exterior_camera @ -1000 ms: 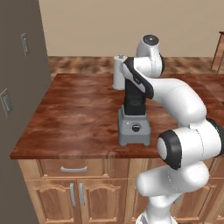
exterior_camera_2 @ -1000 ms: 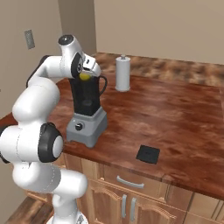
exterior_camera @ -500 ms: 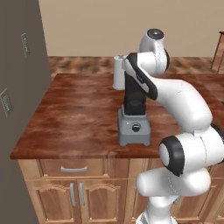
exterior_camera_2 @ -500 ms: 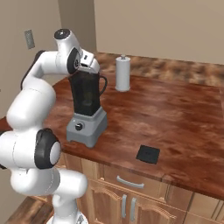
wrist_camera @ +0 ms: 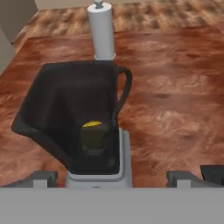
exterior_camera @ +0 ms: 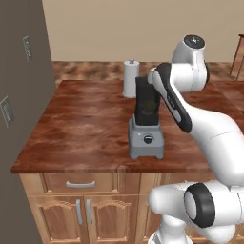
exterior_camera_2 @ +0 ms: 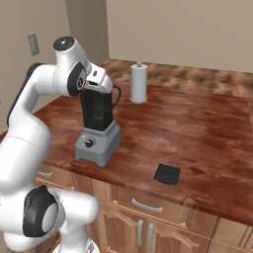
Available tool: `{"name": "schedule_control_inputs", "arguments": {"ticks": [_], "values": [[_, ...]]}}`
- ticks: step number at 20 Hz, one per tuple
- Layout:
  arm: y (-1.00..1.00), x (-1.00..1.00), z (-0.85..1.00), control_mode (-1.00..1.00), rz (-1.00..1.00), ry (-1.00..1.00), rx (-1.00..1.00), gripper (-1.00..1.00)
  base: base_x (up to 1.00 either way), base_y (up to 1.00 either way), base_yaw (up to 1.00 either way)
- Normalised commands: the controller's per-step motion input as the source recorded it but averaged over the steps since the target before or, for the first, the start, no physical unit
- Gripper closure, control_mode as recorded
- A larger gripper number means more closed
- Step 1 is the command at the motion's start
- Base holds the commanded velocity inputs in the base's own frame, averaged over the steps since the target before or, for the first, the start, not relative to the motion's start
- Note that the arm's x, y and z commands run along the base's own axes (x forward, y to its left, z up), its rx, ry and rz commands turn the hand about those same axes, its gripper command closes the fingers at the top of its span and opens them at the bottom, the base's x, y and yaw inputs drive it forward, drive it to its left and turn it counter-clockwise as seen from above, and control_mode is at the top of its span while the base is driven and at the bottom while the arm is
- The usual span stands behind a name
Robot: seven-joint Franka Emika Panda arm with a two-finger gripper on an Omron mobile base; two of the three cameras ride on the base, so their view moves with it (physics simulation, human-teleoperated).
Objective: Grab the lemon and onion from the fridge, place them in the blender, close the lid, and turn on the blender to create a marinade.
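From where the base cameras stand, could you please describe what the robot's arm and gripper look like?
The arm is built of smooth, glossy white rounded segments linked by dark grey to black joint bands, with round dark caps at the joints. No cables show. The gripper has a boxy white hand. In the hand view its two fingertips are small, flat and dark grey.

Both base views looked forward and down from behind the arm, sharing the blender [exterior_camera: 146, 126] [exterior_camera_2: 98, 128]. The hand view looked down closely into the jar, paper-towel roll [wrist_camera: 101, 30] at 12 o'clock.
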Motion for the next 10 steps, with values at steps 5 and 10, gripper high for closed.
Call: {"name": "schedule_control_inputs", "arguments": {"ticks": [5,10], "values": [[0.0,-0.81,-0.57,-1.0,0.01,0.02,-0.02,-1.0,0.0,0.0,0.0],[0.0,-0.5,-0.57,-1.0,0.02,0.0,0.0,-1.0,0.0,0.0,0.0]]}}
